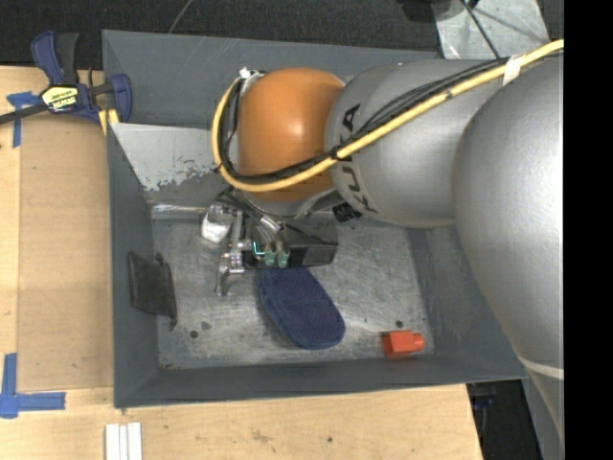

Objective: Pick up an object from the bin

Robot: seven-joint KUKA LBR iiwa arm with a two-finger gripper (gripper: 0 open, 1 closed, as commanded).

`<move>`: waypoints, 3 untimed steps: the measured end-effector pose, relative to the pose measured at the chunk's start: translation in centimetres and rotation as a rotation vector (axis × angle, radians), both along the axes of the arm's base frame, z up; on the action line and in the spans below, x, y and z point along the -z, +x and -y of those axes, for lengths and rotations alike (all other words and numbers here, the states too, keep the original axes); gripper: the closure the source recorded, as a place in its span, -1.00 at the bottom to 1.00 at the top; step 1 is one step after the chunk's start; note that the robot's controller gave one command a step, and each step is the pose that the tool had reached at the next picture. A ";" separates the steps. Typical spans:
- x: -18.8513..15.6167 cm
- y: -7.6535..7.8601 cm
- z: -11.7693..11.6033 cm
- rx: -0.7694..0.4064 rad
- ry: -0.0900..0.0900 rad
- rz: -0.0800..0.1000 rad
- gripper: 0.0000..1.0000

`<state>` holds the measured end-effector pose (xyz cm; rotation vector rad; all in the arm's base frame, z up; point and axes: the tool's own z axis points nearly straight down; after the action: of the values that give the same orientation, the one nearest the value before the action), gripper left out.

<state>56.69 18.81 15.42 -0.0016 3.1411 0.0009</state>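
Over the scuffed grey metal bin (383,276) the gripper (232,274) hovers centrally, claw opening impossible to tell. A dark blue oval fabric pad (302,314) lies at five o'clock; better to centre on it before closing.

Top of blue pad (302,312) under gripper (229,280), bin (125,242) rear behind arm (431,161)

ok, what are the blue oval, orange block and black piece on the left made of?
Blue oval: looks like fabric or foam, matte, finely textured surface.
Orange block: probably plastic, smooth flat faces, crisp edges.
Black piece: maybe rubber or foam, matte, no glint; hard to tell.
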 end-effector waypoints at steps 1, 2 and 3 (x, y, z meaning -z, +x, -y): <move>-1.3 5.1 9.1 0.064 -0.004 0.007 -1.00; 6.7 6.0 9.0 -0.118 0.005 0.008 -1.00; 6.8 5.9 9.1 -0.116 0.005 0.006 1.00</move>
<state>62.64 9.75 8.63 -0.1838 3.1296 0.0093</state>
